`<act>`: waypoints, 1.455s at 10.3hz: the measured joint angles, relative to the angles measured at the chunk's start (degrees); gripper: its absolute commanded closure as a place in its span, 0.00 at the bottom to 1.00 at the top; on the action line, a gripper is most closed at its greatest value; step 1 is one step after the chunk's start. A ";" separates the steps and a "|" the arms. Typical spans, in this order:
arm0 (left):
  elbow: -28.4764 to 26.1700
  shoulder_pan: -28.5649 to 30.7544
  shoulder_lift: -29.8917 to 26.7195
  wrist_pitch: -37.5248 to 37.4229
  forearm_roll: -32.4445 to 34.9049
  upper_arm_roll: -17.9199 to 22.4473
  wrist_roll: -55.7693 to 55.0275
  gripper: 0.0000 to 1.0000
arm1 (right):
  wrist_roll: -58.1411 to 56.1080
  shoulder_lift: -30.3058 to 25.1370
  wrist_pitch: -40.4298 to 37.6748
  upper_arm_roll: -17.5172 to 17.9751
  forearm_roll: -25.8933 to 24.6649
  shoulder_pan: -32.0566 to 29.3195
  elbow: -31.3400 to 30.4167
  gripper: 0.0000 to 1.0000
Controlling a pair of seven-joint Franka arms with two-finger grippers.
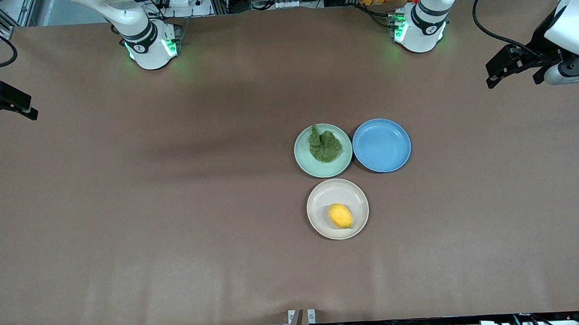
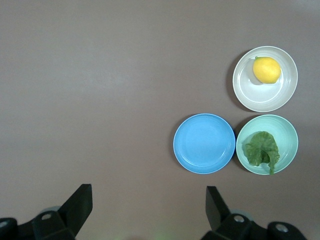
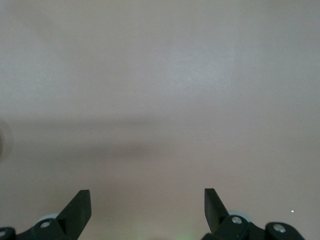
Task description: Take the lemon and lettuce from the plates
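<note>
Nothing is picked yet. The lemon [image 1: 340, 215] is seen lying on the beige plate [image 1: 318, 223], nearer to the front camera; the lettuce [image 1: 324, 145] is seen lying on the mint plate [image 1: 303, 160], farther from the camera, with a blue plate [image 1: 381, 145] just beside it toward the left arm's end, empty. The left tool [image 1: 494, 74] is held over the surface [image 1: 124, 215] edge at the left arm's end, jaws wide apart, nothing gripped; the right tool [image 1: 28, 110] is parked over the right arm's end, jaws also spread, empty, well apart from the plates. Step in hand is judged as the first reach. For a good pick, the lemon should be approached from straight above, jaws across its short axis, low enough not to roll it. The lettuce should be pinched at a raised fold, plate rim avoided.
</note>
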 measured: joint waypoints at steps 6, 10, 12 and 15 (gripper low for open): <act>0.59 -0.08 0.19 0.00 0.00 -0.01 0.00 0.00 | 0.00 0.00 0.00 0.07 0.00 0.00 -0.02 0.00; 1.94 0.04 0.86 -0.07 0.00 0.45 0.00 0.00 | -0.01 0.00 0.00 0.19 0.00 0.01 -0.04 0.00; 2.07 0.01 2.45 -0.11 0.00 0.55 0.00 0.00 | -0.01 0.00 0.05 0.20 0.00 0.01 -0.07 0.00; 2.49 -0.50 5.61 0.22 0.00 0.20 0.00 0.00 | -0.01 0.00 0.05 0.21 0.00 0.01 -0.14 0.00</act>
